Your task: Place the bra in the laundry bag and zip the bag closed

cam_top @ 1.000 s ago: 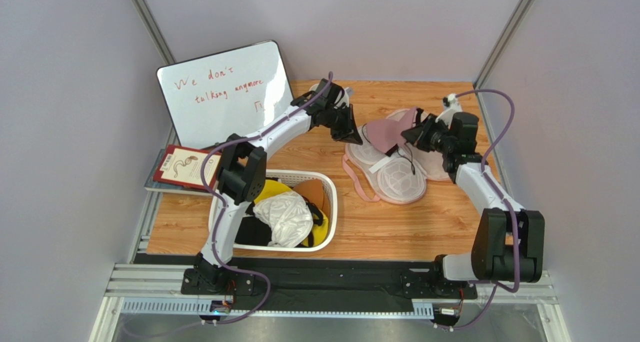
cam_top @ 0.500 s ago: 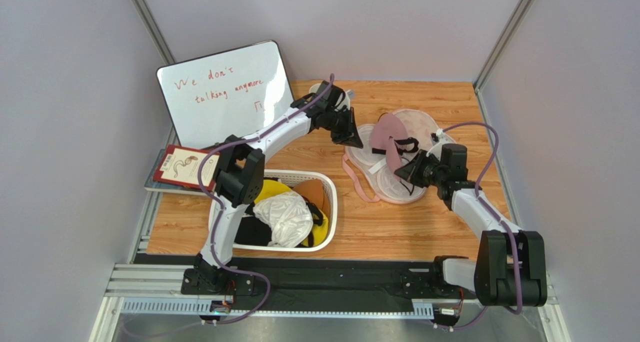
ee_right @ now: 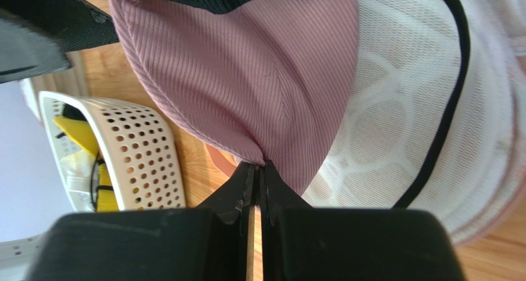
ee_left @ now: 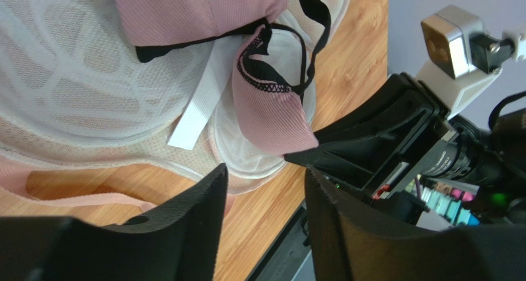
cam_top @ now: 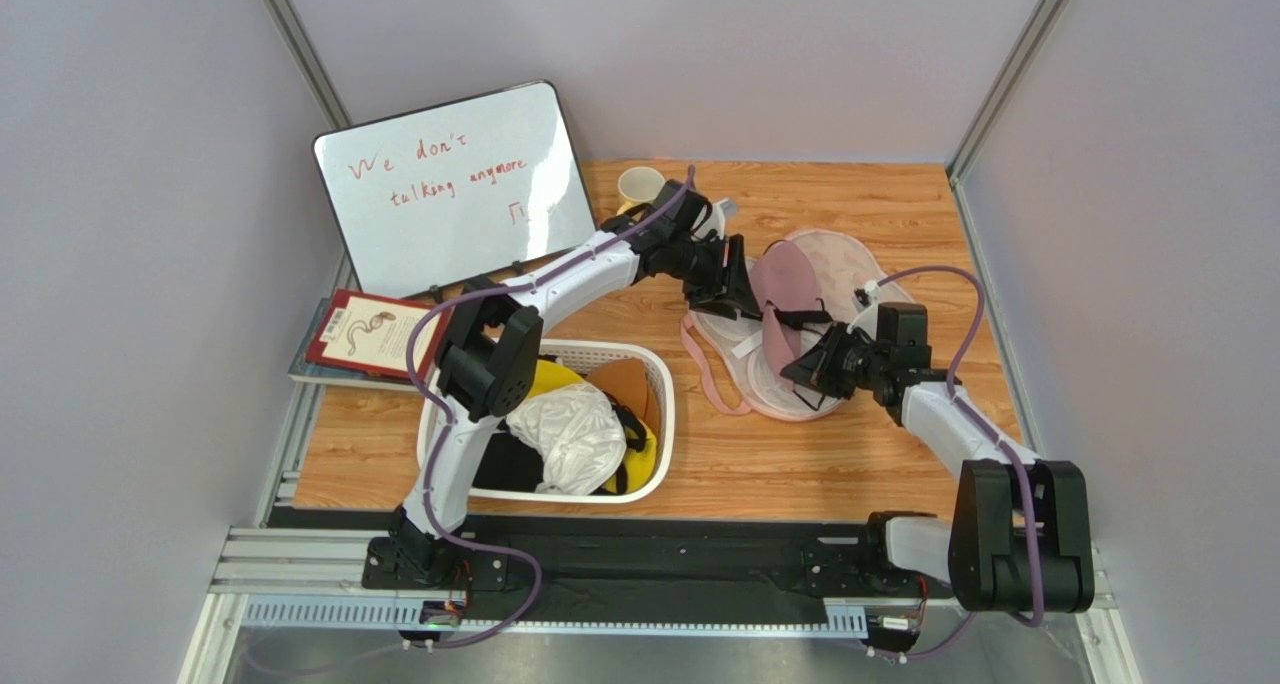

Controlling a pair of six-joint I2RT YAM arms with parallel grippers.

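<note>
Wooden bench (cam_top: 902, 459) seen from above carries the open laundry bag (cam_top: 769, 377), the bra (cam_top: 781, 279) lying across it, not yet inside. At the left wrist, the left hand (ee_left: 265, 173) hangs spread and empty over the bag's edge. At the right wrist, the right hand (ee_right: 259, 170) pinches the bra's rim; stuffing seems underway, and next the bra likely needs pushing in.

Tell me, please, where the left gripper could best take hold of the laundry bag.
Probably the near rim of the laundry bag: a thin edge lying flat on the wood ahead of the open left gripper, so come low from that side. The bra, pinched by the right gripper, leaves it bare.
</note>
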